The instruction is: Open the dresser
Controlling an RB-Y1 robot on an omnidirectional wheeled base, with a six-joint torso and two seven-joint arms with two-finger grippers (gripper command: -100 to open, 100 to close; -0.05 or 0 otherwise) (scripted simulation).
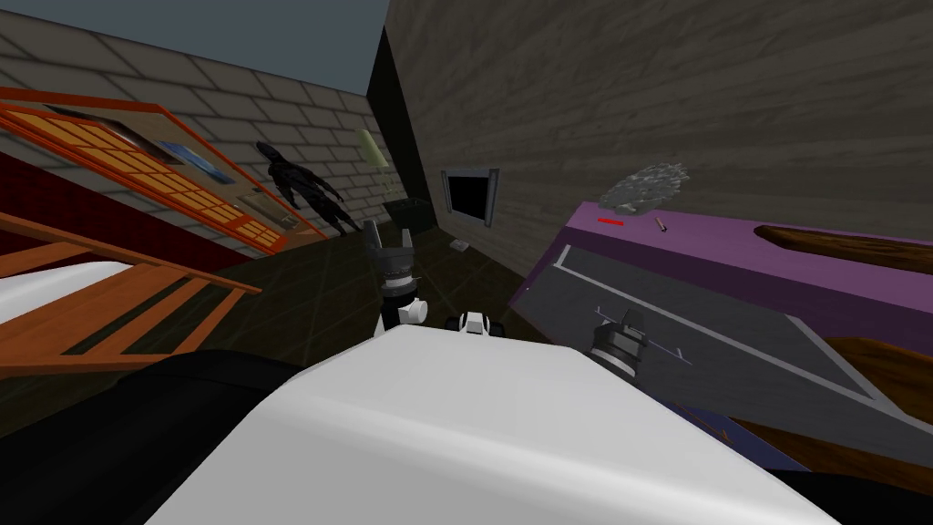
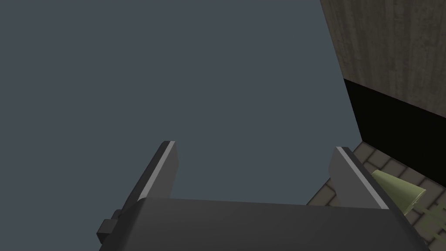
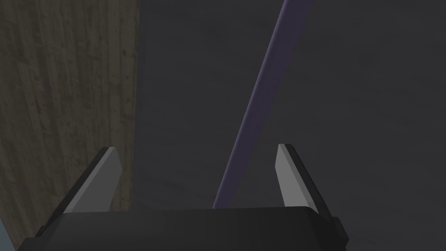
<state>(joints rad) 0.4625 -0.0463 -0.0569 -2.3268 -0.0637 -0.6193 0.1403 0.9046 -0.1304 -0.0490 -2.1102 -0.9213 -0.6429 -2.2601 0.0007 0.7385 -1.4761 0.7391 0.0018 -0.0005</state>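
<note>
Dresser (image 1: 729,319): on my right, grey front, purple top.
Right end effector (image 3: 197,149): fingers apart at the front, purple bar (image 3: 257,100) between them.
Left end effector (image 2: 255,144): apart, raised.
Head view adds: grey lump (image 1: 645,187) and red strip (image 1: 610,221) on the top.

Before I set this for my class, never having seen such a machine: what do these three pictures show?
It is a two-armed robot in a simulated house. One picture looks down from its head; the other two look along each hand. The right fingers stand open with a thin purple bar between them, seemingly the handle on the dresser's grey front. Nothing is held. A grey crumpled lump and a small red strip lie on its purple top. The left fingers, raised, are open too.
</note>
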